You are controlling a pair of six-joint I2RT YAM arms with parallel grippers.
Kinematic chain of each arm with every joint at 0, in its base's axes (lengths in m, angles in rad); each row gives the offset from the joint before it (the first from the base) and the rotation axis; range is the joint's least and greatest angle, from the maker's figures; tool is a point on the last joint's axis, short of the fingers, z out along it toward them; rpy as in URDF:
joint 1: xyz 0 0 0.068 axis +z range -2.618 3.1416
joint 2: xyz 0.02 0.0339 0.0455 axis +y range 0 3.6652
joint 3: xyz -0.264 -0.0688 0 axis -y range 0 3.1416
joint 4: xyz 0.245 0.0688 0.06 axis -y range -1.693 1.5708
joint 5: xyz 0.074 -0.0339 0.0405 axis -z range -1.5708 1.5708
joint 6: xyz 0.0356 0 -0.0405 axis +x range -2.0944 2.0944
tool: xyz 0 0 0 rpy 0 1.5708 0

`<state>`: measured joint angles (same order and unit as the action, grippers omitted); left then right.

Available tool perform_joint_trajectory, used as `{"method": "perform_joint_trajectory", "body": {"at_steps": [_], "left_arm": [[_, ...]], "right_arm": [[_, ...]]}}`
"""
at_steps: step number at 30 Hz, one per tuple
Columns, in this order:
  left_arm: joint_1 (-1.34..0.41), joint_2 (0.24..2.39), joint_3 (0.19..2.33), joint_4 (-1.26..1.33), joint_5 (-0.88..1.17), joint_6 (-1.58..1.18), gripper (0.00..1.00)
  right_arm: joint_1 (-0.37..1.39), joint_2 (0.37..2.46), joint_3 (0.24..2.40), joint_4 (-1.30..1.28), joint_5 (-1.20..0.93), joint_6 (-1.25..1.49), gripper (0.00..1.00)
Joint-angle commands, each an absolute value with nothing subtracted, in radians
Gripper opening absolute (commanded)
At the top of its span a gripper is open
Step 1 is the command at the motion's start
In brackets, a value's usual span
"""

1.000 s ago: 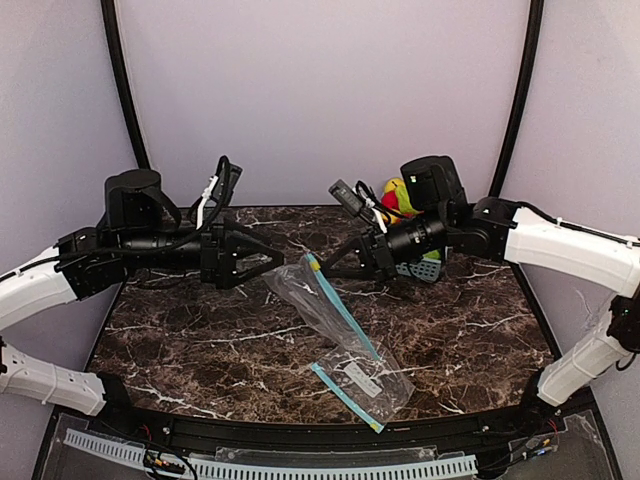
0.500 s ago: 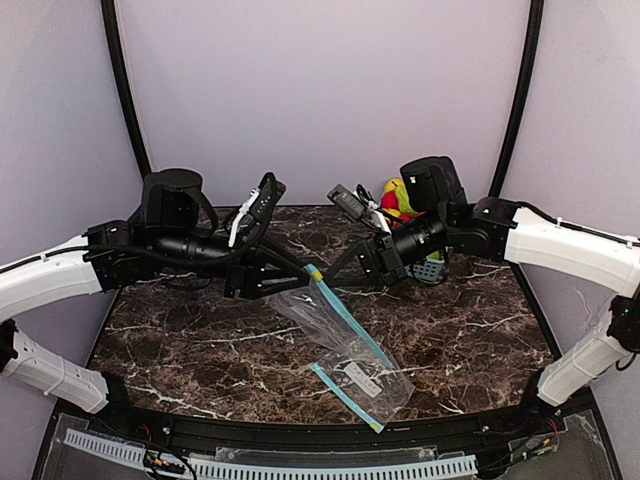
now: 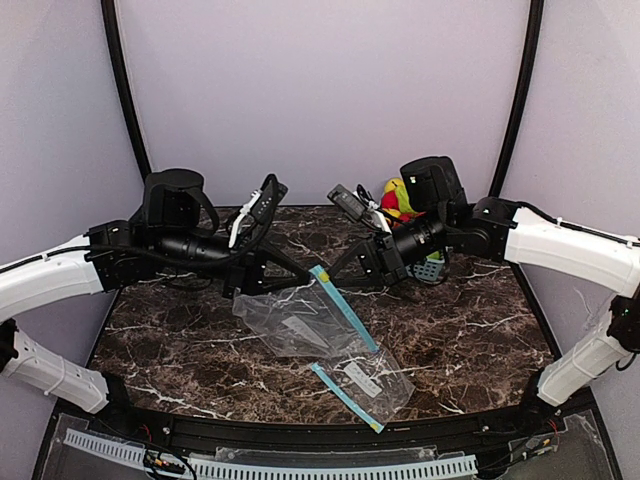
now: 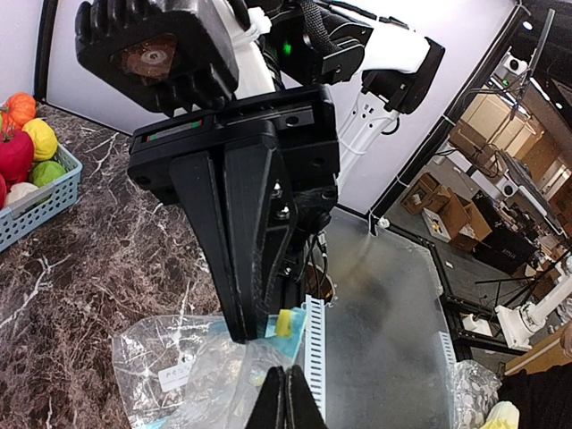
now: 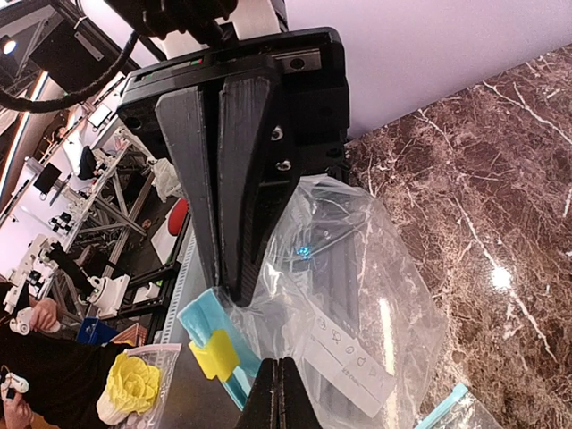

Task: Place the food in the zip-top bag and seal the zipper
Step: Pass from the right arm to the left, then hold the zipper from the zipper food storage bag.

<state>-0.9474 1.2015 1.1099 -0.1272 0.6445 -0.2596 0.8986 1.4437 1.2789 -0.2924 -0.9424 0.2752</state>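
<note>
The left gripper (image 3: 300,278) is squeezed all the way shut. It looks to be pinching the thin rim of the zip-top bag (image 3: 285,322), right by the top end of the blue zipper strip (image 3: 345,310). The right gripper (image 3: 337,277) is shut tight as well, nose to nose with the left one, and it seems to pinch the same rim from the other side. The yellow slider (image 5: 214,354) sits just beside both tips. From that spot the clear bag slopes down and lies on the middle of the table (image 3: 470,330). The bag looks very light, floppy and slick, so I think it will fold, slide and stick shut. The stiffer zipper strip is the best place to hold, one side each, so the mouth can be pulled open. The toy fruits (image 3: 398,198) are piled in a light-blue basket (image 3: 428,270) by the far right corner, behind the right arm and well apart from the bag. They look hard, smooth and round, so they may roll or pop out of a pinch — best to grab one across its fat middle. A second bag (image 3: 365,380) lies by the near edge, touching the first bag or just under it; I cannot tell which. There is bare table to the left and right, but the two arms are crowded close in the middle.
</note>
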Motion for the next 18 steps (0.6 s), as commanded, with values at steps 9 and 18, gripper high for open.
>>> {"method": "perform_joint_trajectory", "body": {"at_steps": [9, 18], "left_arm": [[-0.954, 1.158, 1.067, -0.039, 0.492, -0.332, 0.01], [-0.954, 1.164, 1.087, -0.119, 0.462, -0.356, 0.01]], "right_arm": [[0.883, 1.359, 1.242, -0.266, -0.810, 0.302, 0.67], [0.885, 1.266, 1.210, -0.198, -0.686, 0.309, 0.66]]}}
